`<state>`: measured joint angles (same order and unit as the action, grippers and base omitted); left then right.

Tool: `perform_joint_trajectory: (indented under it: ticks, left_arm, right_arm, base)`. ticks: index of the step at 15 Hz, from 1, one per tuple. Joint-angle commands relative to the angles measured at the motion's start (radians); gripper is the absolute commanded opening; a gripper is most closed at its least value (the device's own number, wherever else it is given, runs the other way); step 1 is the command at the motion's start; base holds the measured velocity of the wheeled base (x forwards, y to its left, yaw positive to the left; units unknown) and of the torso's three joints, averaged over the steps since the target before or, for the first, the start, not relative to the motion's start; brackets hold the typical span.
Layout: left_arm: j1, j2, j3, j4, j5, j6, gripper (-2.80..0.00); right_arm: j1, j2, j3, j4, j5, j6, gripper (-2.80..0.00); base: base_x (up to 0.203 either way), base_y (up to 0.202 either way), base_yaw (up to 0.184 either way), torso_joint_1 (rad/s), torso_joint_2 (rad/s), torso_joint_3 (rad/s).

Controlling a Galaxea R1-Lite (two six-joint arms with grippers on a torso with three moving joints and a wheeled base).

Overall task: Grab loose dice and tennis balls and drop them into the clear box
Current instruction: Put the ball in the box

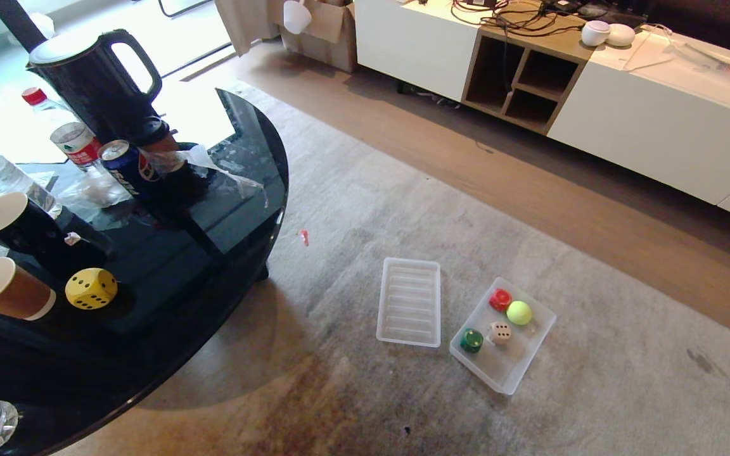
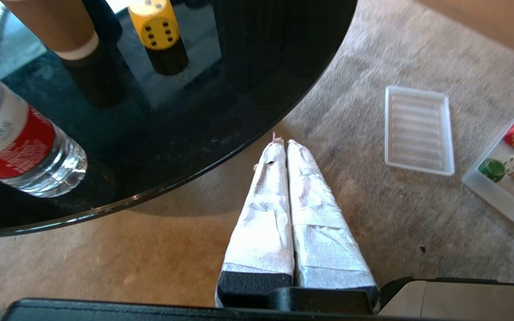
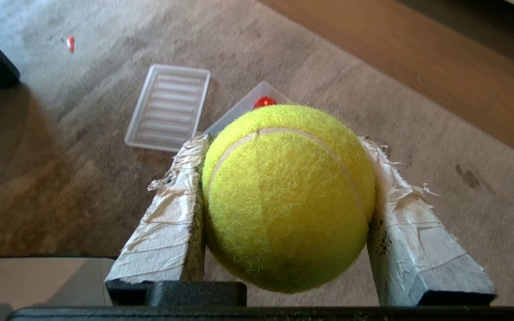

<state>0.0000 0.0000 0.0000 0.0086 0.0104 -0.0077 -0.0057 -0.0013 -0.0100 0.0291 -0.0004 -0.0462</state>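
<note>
Head view: clear box (image 1: 533,354) on the grey carpet (image 1: 625,380), right of centre, holding a red die (image 1: 500,299), one tennis ball (image 1: 519,313), a green die (image 1: 471,340) and the beige die (image 1: 500,332). Just left of it, apart, the ribbed lid (image 1: 409,302) flat on the carpet. Yellow die (image 1: 90,289) on the black glass worktop (image 1: 225,221) at left, just right of a brown paper cup (image 1: 4,289), with a kettle (image 1: 96,79), cola can (image 1: 125,168) and water bottles farther back. Neither arm visible there. Right wrist view: right pincer (image 3: 283,178) clamped on a second tennis ball (image 3: 286,196), taped fingers (image 3: 172,214) pressed against both its sides, carried in the air above the carpet, box and lid lying beyond. Left wrist view: left pincer (image 2: 283,145) clenched, empty, fingertips together, hanging over the carpet beside the worktop's near edge.
</note>
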Motion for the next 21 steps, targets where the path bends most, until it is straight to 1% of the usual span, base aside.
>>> perform_joint_trajectory:
  ticks: [1,21]
  left_arm:
    - [0.000,0.000,0.002,-0.001,0.000,0.000,-2.80]
    - [0.000,0.000,0.002,-0.001,0.000,-0.002,-2.80]
  right_arm:
    - [0.000,0.000,-0.001,0.002,0.000,-0.001,-2.80]
    - [0.000,0.000,-0.001,0.003,-0.003,-0.001,-2.80]
  base:
    - [0.000,0.000,0.000,0.002,0.00,-0.198]
    - [0.000,0.000,0.000,0.002,0.00,-0.198]
